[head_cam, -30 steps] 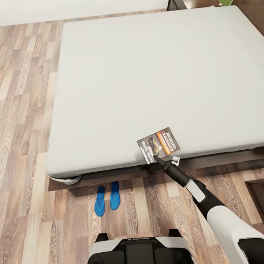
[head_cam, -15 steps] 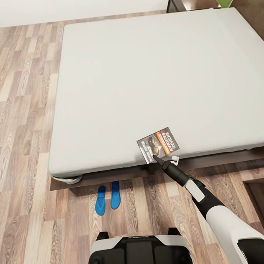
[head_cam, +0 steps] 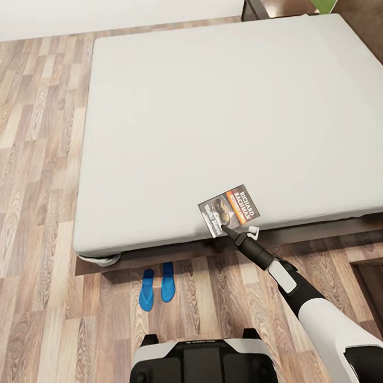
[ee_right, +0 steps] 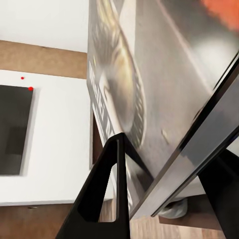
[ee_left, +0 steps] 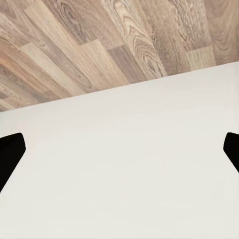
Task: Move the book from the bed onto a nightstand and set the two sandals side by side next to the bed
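At the near edge of the bed, the book is tilted up roughly midway along, and the right gripper is pinching its near edge, one finger under the cover. It looks fairly thick and stiff, so a deeper hold near the spine seems wiser. The sandals sit paired on the floor. The left gripper is spread wide, holding nothing.

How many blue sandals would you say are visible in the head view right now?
2: left sandal and right sandal lie side by side on the wood floor just off the bed, near its corner.
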